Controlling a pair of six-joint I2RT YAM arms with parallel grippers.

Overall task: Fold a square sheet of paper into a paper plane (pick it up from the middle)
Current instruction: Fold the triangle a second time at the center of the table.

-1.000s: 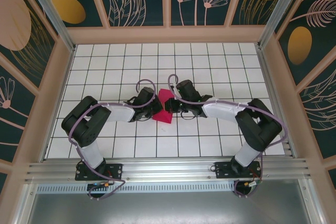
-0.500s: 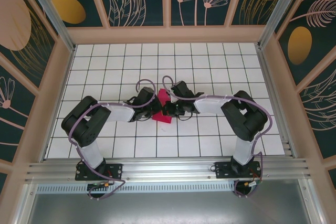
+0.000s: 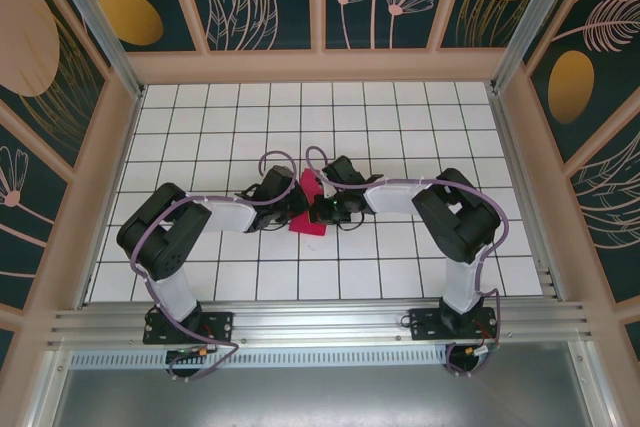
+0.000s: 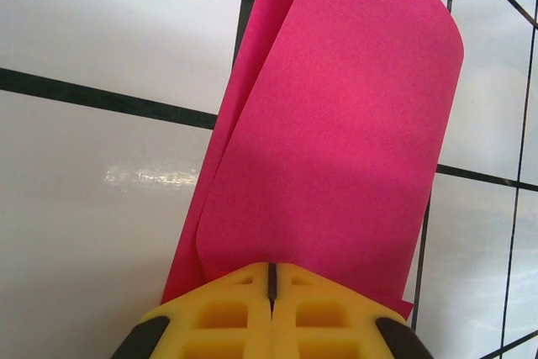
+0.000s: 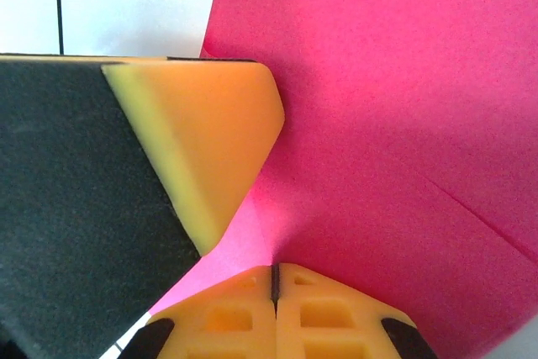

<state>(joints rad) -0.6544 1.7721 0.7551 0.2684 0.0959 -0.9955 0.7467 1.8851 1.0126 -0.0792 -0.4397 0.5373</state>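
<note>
The square sheet of paper [image 3: 310, 224] is magenta-red, folded over and standing up off the tiles between my two grippers at the middle of the table. My left gripper [image 3: 297, 205] meets it from the left. In the left wrist view its yellow fingertips [image 4: 271, 268] are shut on the lower edge of the doubled sheet [image 4: 336, 124]. My right gripper [image 3: 322, 209] meets it from the right, shut [image 5: 276, 268] on the paper [image 5: 395, 107] where a crease runs in. The left gripper's finger [image 5: 202, 132] shows close beside it. A paper plane is out of view.
The white tiled table [image 3: 420, 117] has wooden walls on three sides. Both arms reach inward from their bases at the near edge, with the right arm's elbow [image 3: 455, 212] bent in towards the centre.
The right arm's elbow has swung left towards the centre, and its gripper has come down lower. The paper between the grippers looks narrower. The left arm has stayed put.
</note>
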